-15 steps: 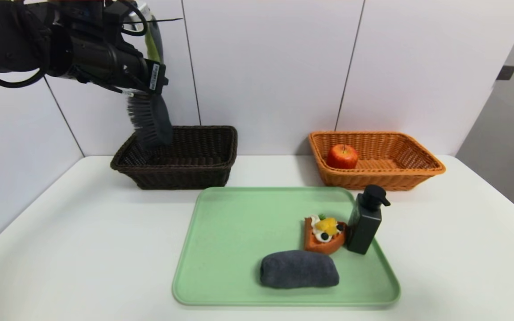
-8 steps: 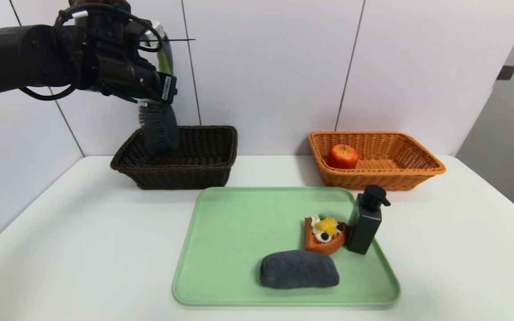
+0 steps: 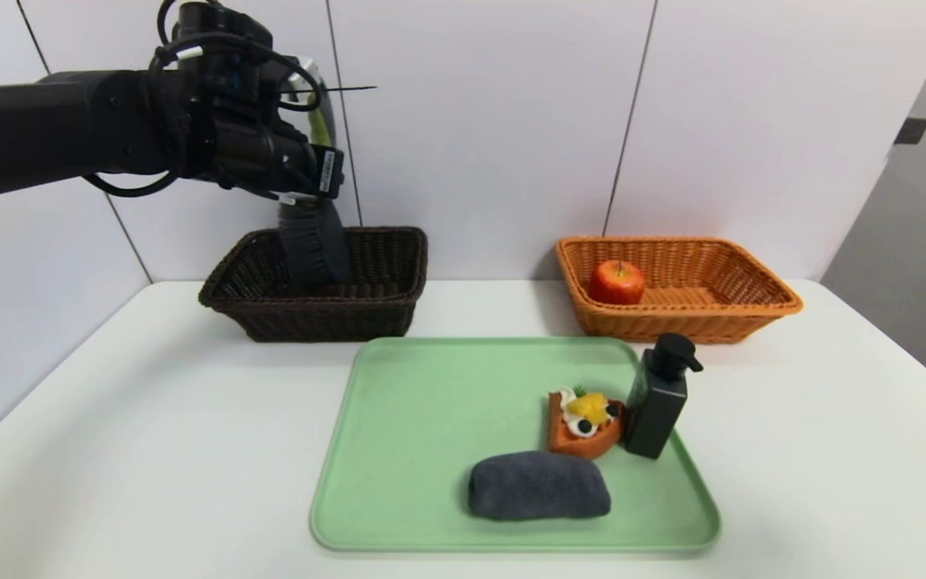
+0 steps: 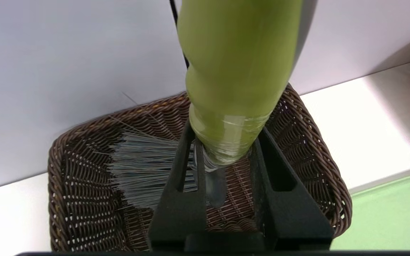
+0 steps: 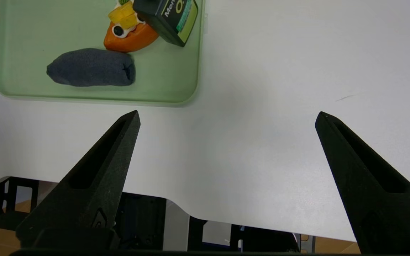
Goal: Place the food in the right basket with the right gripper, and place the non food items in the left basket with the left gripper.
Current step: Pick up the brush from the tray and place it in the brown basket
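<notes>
Left jaws [image 4: 228, 142] above dark basket's rim [image 3: 310, 304]

In the right wrist view, I'm seeing the upper edge cutting off the black pump bottle [image 5: 171, 17] and the tart slice [image 5: 130, 32].

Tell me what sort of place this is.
Probably a robot test or demo station: a robot's left gripper holds a brush, sorting baskets sit against plain panels, and a tray mixes a tart slice with a pump bottle.
</notes>
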